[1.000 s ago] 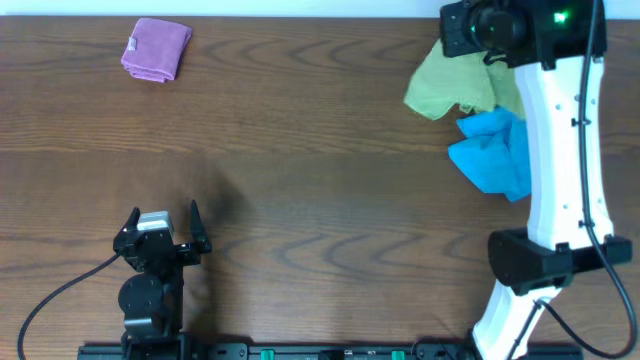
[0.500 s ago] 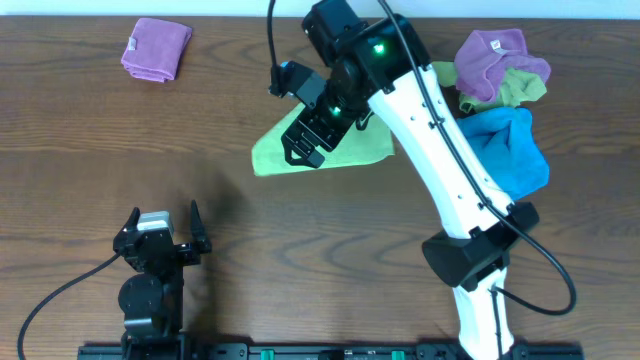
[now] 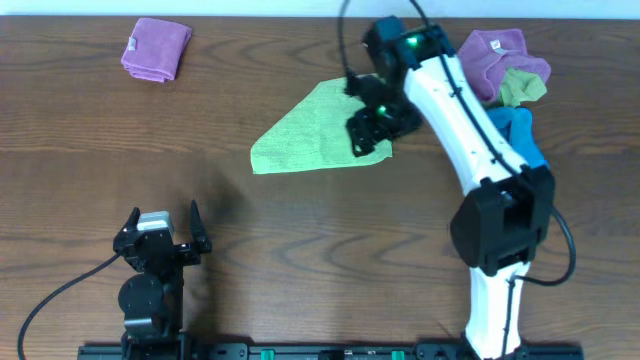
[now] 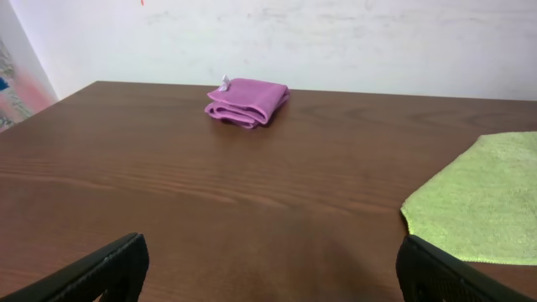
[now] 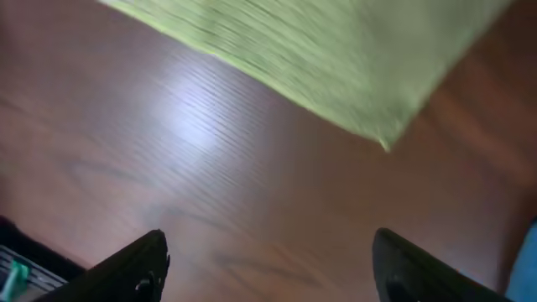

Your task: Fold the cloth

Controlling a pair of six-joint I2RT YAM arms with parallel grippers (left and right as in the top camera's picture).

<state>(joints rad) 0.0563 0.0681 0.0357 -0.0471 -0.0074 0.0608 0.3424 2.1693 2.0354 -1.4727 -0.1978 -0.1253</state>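
Cloth (image 3: 300, 142) — right edge partly hidden beneath right end effector (image 3: 365, 136)

Overhead straight down; left wrist low, level; right wrist close, downward; all share cloth (image 3: 312, 135).

The cloth (image 3: 305, 140) lies spread flat on the table (image 3: 300, 250), a bit behind the middle. The right gripper (image 3: 368, 135) hangs over its right corner. Way off in the far left corner there's a folded cloth (image 3: 157, 48), well apart from it. Far right you've got a bunched pair of cloths (image 3: 500, 60), and just in front of them a loose cloth (image 3: 527, 138), partly under the right arm. The left gripper (image 3: 163, 216) sits near the front left, well apart from the cloth.
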